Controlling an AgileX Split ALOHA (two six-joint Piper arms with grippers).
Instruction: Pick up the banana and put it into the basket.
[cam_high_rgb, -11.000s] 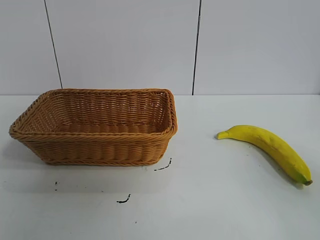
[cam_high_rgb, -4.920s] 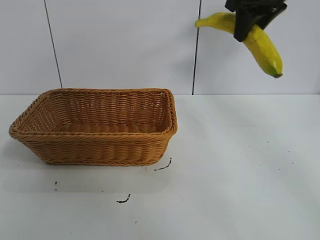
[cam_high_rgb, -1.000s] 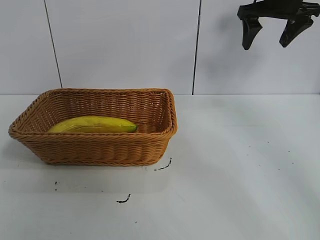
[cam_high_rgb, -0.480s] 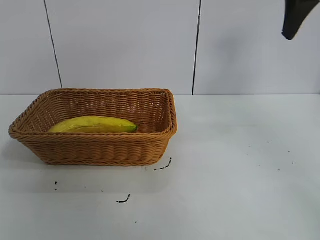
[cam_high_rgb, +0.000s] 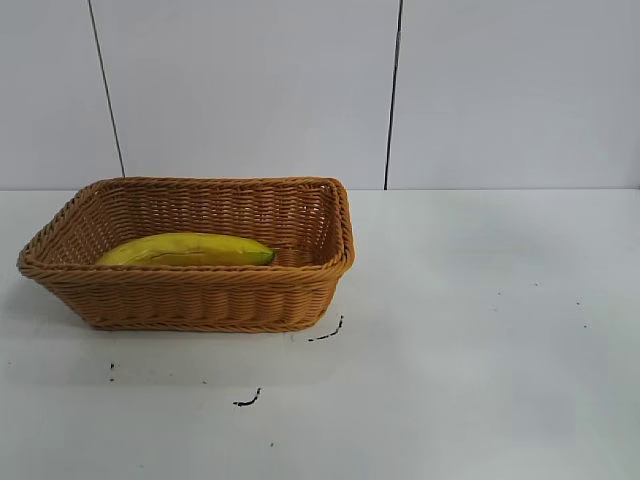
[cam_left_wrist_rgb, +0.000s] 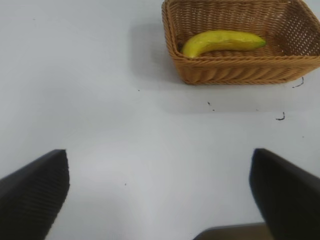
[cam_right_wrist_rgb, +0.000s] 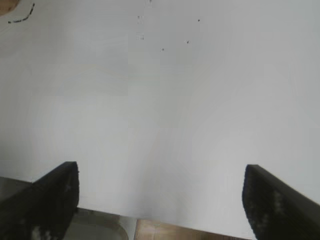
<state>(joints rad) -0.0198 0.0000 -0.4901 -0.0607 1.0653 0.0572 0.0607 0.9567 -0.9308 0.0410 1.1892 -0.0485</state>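
**Banana in the basket, both claws empty**

The right gripper (cam_right_wrist_rgb: 160, 200) stood spread wide — its two dark fingers far apart at either side of its own camera's view, nothing between them and nothing touching them. Beneath it lay only bare white table (cam_right_wrist_rgb: 160, 100), with a few black specks and a short dark scribble off toward one corner. From the outside camera neither arm could be seen.

The left gripper (cam_left_wrist_rgb: 160, 195) was likewise splayed wide and held nothing, hanging over open table well short of the basket (cam_left_wrist_rgb: 240, 75).

The basket (cam_high_rgb: 190, 300) — tan wicker, flared sides, braided rim — sat on the left half of the table, toward the back edge near the wall. Inside it lay the banana (cam_high_rgb: 185, 250), stretched lengthwise along the bottom against the near long wall, its greenish tip pointing toward the basket's right end. Nothing else was in the basket. A few small black marks (cam_high_rgb: 325, 335) dotted the table just in front of the basket's right corner.
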